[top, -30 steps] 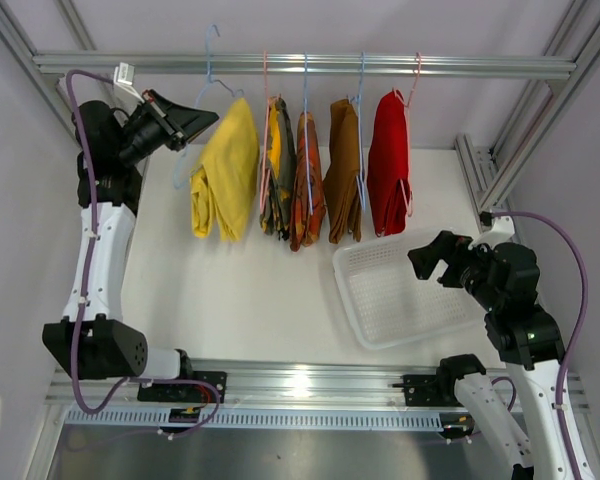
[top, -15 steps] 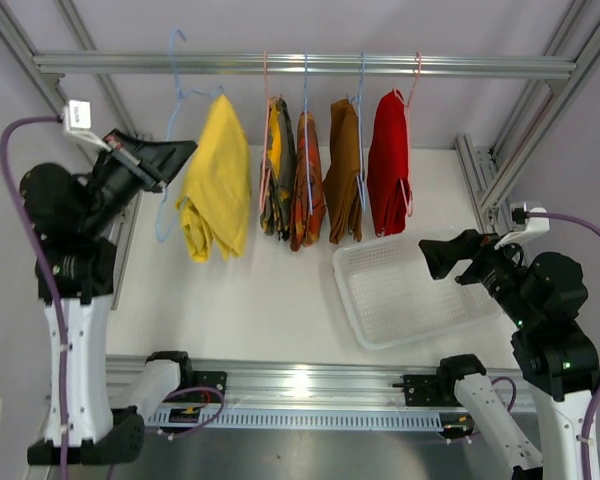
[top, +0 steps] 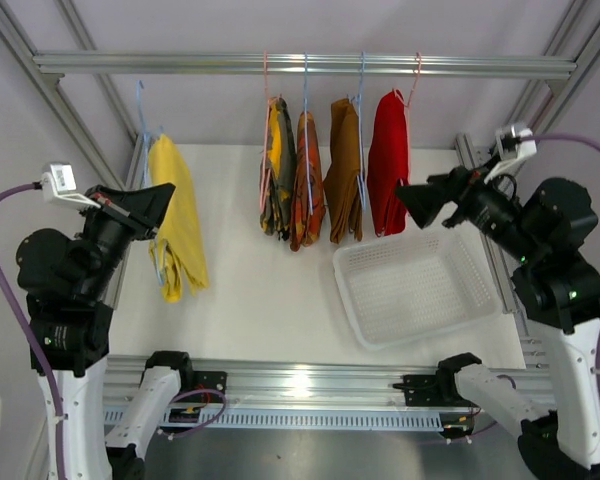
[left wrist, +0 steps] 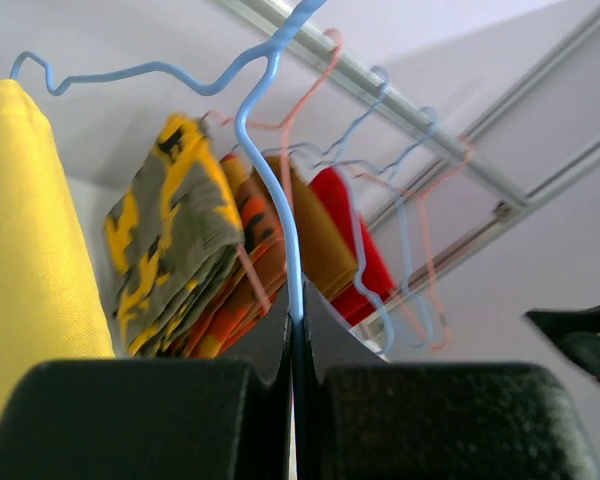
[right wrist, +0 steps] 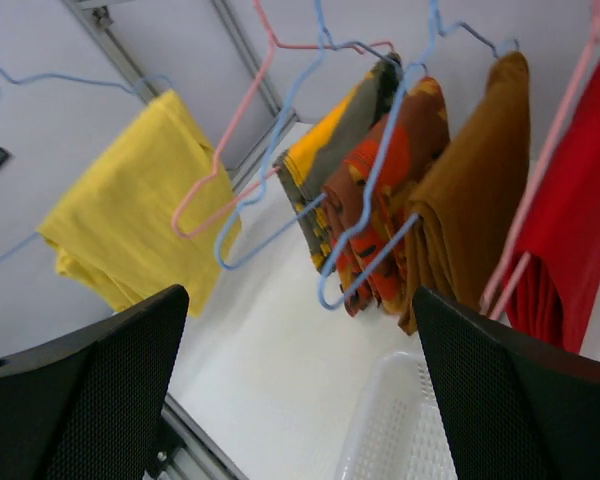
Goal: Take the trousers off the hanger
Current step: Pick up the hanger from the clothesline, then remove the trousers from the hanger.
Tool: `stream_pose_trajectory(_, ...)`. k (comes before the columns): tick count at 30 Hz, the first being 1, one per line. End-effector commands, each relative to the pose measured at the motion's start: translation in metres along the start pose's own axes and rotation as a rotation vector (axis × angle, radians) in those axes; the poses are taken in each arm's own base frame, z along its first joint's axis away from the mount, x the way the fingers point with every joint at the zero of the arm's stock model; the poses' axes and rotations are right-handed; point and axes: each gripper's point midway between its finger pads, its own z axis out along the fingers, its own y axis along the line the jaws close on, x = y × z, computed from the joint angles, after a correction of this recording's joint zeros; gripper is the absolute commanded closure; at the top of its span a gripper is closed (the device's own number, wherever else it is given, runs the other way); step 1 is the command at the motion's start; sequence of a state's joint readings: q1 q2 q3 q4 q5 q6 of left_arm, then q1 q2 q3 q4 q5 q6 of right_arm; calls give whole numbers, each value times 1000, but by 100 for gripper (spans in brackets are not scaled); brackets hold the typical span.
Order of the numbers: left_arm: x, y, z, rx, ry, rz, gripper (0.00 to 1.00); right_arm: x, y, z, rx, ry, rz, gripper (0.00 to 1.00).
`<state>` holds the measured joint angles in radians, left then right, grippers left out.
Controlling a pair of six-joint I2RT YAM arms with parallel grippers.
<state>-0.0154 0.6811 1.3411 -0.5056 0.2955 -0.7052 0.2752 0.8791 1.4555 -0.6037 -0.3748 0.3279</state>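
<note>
Top view: the yellow trousers (top: 177, 230) are now taken off the rail (top: 430, 66) and hang just past the left gripper (top: 160, 205), so stripping can be started; the right gripper (top: 412, 200) is raised beside the red trousers (top: 388, 165)

Left wrist: a thin blue wire hanger (left wrist: 265, 180) is pinched between pressed jaws, with soft woven cloth draped to their left

Right wrist: the jaws are spread wide, and the folded brown trousers (right wrist: 480, 170) are framed above them

We note left claw (top: 158, 208) clamped on blue hanger (top: 140, 120) bearing yellow trousers (top: 178, 225), well left of four pairs (top: 306, 185) on rail (top: 180, 64). Right claw (top: 408, 200), spread wide, beside red trousers (top: 388, 160), above white basket (top: 420, 295).
</note>
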Motion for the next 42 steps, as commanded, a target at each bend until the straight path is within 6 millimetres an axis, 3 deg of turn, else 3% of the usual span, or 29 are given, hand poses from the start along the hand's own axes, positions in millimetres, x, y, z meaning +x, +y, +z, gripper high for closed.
stream_pose_trajectory(1,-38,-19,-8,56,-173,115,100,-69,36,7,-67,-162,-69,1)
stream_pose_trajectory(3,-35,-14,-7,38,-172,122,100,-88,32,17,50,-215,-79,1)
stream_pose_trajectory(4,-34,-13,-9,33,-172,123,100,-92,21,33,138,-218,-73,1)
stream_pose_trajectory(5,-35,-12,-10,27,-175,131,99,-113,25,27,177,-267,-85,1)
stream_pose_trajectory(6,-34,-9,-9,16,-174,132,100,-120,23,26,260,-291,-94,0)
stream_pose_trajectory(7,-32,-7,-9,10,-172,132,100,-115,18,45,339,-261,-149,1)
stream_pose_trajectory(8,-33,-7,-10,7,-176,135,99,-132,25,38,376,-310,-164,0)
stream_pose_trajectory(10,-32,-5,-10,-2,-173,138,100,-122,36,44,532,-282,-318,1)
stream_pose_trajectory(11,-32,-5,-10,-8,-174,139,100,-129,46,46,564,-324,-322,1)
stream_pose_trajectory(15,-35,-1,-13,-40,-187,138,100,-77,90,75,529,-214,-472,1)
stream_pose_trajectory(17,-37,-1,-15,-44,-193,130,100,-52,117,79,450,-198,-465,0)
stream_pose_trajectory(18,-37,-2,-16,-41,-194,127,99,-28,125,84,424,-168,-498,0)
stream_pose_trajectory(24,-41,-1,-22,-78,-195,93,100,48,197,76,184,-104,-462,1)
stream_pose_trajectory(30,-46,4,-29,-130,-209,44,100,121,251,69,-30,-20,-421,1)
stream_pose_trajectory(37,-46,11,-35,-173,-223,21,100,185,287,83,-210,86,-379,1)
stream_pose_trajectory(42,-40,17,-32,-194,-198,31,100,218,285,95,-272,132,-327,1)
